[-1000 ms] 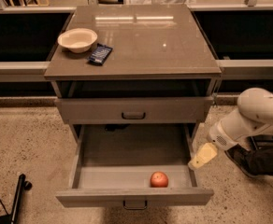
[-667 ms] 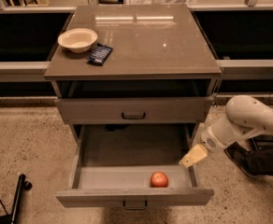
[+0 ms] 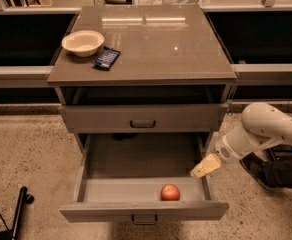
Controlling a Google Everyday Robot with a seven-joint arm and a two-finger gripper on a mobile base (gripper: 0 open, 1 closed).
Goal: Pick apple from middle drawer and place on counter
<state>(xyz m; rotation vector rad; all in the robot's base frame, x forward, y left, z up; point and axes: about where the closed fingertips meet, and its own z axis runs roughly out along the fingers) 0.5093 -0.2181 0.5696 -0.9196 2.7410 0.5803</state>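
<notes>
Now the gripper hangs at the right rim of the open middle drawer, near the apple by the front wall; it is spread open. Best to descend squarely: the smooth, round fruit may roll on the flat grey floor.

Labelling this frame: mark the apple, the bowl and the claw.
apple (image 3: 170,192), camera view, centre of fruit.
bowl (image 3: 83,50), camera view, front wall.
claw (image 3: 198,171), camera view, its tip, above the drawer's (image 3: 136,159) right side.

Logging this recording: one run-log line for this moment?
gripper: over right edge of middle drawer | apple: in open drawer, unheld | counter: bowl, dark packet
</notes>
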